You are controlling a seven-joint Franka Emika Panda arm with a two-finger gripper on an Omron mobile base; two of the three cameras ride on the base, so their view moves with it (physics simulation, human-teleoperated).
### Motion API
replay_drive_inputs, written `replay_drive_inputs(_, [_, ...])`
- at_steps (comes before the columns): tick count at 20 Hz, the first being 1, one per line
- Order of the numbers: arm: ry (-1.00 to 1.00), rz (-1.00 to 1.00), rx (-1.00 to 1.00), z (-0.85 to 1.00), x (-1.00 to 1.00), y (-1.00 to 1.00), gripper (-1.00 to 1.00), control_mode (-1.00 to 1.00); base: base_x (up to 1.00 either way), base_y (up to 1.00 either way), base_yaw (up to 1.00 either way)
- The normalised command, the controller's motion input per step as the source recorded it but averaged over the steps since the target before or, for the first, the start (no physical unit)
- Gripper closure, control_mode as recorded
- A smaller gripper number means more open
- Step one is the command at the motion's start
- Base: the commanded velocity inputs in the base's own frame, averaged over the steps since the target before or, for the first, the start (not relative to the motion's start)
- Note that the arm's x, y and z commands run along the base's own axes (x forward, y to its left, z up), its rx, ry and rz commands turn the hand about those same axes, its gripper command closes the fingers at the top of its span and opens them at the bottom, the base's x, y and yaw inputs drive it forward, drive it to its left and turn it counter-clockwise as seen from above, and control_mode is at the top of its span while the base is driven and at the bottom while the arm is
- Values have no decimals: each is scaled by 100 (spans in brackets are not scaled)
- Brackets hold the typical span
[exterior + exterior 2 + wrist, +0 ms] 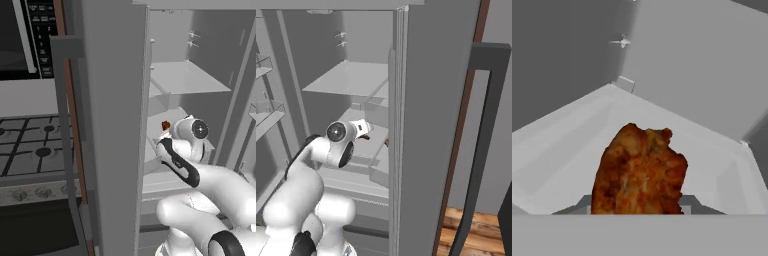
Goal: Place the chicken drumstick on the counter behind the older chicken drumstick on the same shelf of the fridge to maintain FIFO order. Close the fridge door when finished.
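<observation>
Close in front of the hand camera, the dark reddish-brown chicken drumstick [639,172] is held in my gripper [637,207], which is shut on it; the meat hides most of the fingers. It hangs just above a pale grey-white shelf [557,145] inside the fridge [200,60]. In the left base view the drumstick [165,125] is a small brown spot at my gripper [164,132], over the middle shelf [156,142]. From the right base view my gripper [363,127] reaches in above that shelf [378,145]. The older brown drumstick shows partly there, at the fridge's right edge beyond my gripper. The counter is out of view.
The open fridge door [115,125] stands as a tall grey slab left of the arm, the other door [431,125] on the right. An upper shelf [187,80] lies above the hand. Door bins [266,117], a stove [30,145] and a microwave [25,35] flank the fridge.
</observation>
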Motion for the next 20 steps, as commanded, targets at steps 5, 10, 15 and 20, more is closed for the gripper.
replay_drive_inputs(5, [18, -1, -3, 2, 74, 0, 100, -100, 0, 0, 0])
replay_drive_inputs(10, [3, 0, -10, -31, 66, 0, 100, -100, 0, 0, 0])
replay_drive_inputs(15, [-8, 0, -6, -41, 41, 0, 100, -100, 0, 0, 0])
replay_drive_inputs(20, [-3, 0, 0, -22, 6, 0, 100, -100, 0, 0, 0])
